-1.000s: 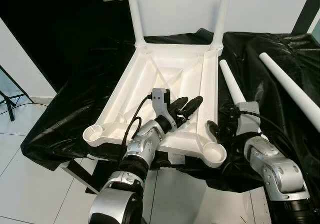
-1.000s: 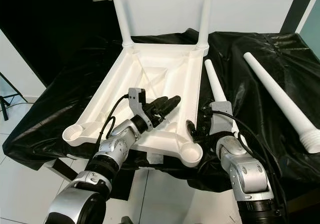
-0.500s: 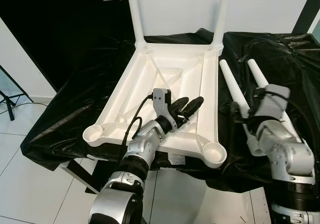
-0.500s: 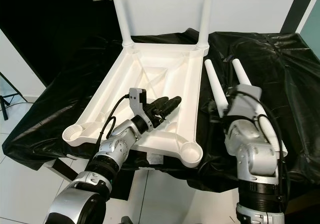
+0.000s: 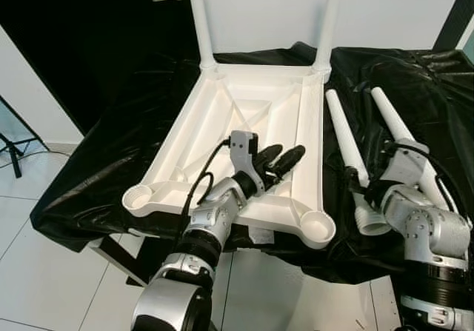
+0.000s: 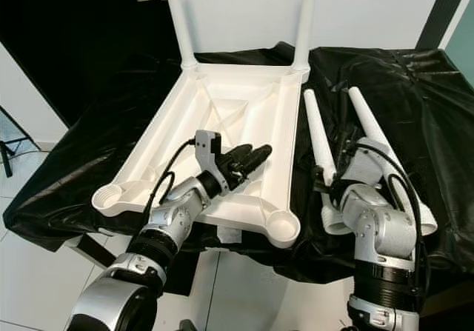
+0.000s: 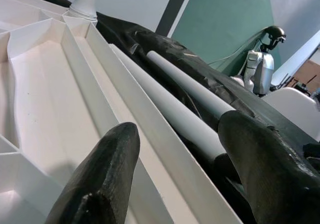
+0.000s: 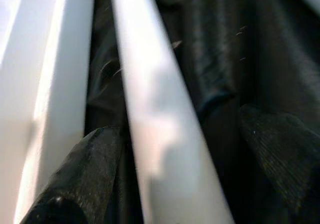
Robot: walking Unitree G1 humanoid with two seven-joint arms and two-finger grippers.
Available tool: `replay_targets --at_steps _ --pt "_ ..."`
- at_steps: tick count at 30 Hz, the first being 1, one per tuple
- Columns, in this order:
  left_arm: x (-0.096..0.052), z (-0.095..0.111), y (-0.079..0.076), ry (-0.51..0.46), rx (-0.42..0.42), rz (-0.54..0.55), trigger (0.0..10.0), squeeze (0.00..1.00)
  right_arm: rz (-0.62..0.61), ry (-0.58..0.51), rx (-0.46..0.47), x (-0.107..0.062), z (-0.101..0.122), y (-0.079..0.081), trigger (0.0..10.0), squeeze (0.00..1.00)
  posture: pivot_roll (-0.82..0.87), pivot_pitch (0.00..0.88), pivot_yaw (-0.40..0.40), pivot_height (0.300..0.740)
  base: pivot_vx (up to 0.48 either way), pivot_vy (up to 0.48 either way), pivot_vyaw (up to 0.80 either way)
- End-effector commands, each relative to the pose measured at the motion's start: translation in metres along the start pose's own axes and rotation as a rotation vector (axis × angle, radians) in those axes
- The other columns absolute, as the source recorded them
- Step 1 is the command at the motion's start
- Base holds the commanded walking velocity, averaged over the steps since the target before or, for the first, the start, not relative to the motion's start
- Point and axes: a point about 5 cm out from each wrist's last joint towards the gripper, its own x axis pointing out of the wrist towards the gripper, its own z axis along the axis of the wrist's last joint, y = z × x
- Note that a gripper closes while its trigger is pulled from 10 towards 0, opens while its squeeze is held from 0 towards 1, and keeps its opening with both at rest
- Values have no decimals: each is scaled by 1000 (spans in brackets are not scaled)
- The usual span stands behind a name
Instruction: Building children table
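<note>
The white children's table (image 5: 252,116) lies upside down on a black plastic sheet (image 5: 111,153) covering the tabletop. Two legs are already fitted at its far corners, at about 11 and 1 o'clock, and the two near corner sockets are still open. The left gripper (image 5: 278,161) rests over the near part of the underside by the right-hand rail, fingers apart and holding nothing.

A second ago the right gripper (image 5: 354,186) was low at the near right corner of the table; half a second ago the arm was raised over the two loose legs. Now it has come down around the nearer loose leg (image 5: 342,135), which lies just beside the table's right rail at about 3 o'clock, with the second loose leg (image 5: 392,124) just beyond it. In the right wrist view the fingers (image 8: 75,179) straddle the white shaft with gaps on both sides, so they are apart, not yet clamped. I judge the pick-up of the third leg is about to begin, with the near right socket (image 5: 318,227) its likely destination.
</note>
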Motion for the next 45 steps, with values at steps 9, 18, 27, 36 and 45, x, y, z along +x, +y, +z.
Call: replay_targets --at_steps 9,18,27,36,45 --pt "-3 -8 -3 9 -5 -13 10000 0 42 188 -3 7 -29 4 9020 0 -176 0 68 740 0 0 0" --pt "-4 -11 -4 21 -2 -15 10000 0 49 319 28 6 -50 3 10000 0 -180 0 72 740 0 0 0" --pt "-3 -12 -6 28 -5 -21 10000 0 38 216 47 5 -31 3 0 0 -188 0 78 740 0 0 0" --pt "-3 -13 -6 33 -5 -22 10000 0 135 26 48 -6 4 23 0 0 -188 0 80 740 0 0 0" --pt "-2 -13 -7 34 -7 -25 10000 0 82 -206 -128 -20 39 24 0 0 -193 0 81 740 0 0 0"
